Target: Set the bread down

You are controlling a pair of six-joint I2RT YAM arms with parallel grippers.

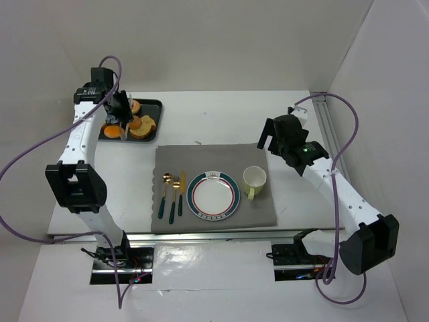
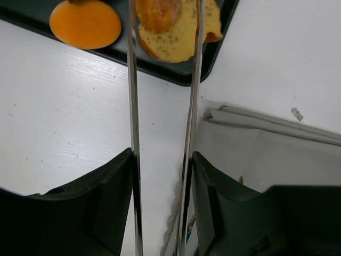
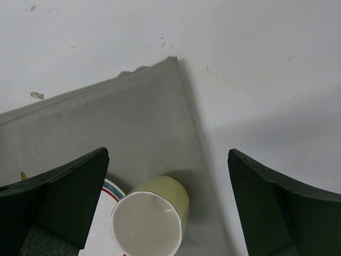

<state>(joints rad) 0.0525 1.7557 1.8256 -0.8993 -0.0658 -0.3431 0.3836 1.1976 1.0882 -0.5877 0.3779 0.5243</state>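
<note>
Sitting in dark tray (image 1: 153, 105): bread (image 1: 143, 126), perhaps four pieces; tongs (image 2: 132, 106) flanking one.

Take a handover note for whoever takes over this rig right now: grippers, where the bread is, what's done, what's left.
Left gripper: clamped on tongs, tips straddling a bun over the tray; I can't tell whether the bun is gripped.
Right gripper: open, empty, above the cup.
Bread: all in the tray.
Done: nothing on the plate yet.
Left: carry bread over, probably to the plate.
</note>
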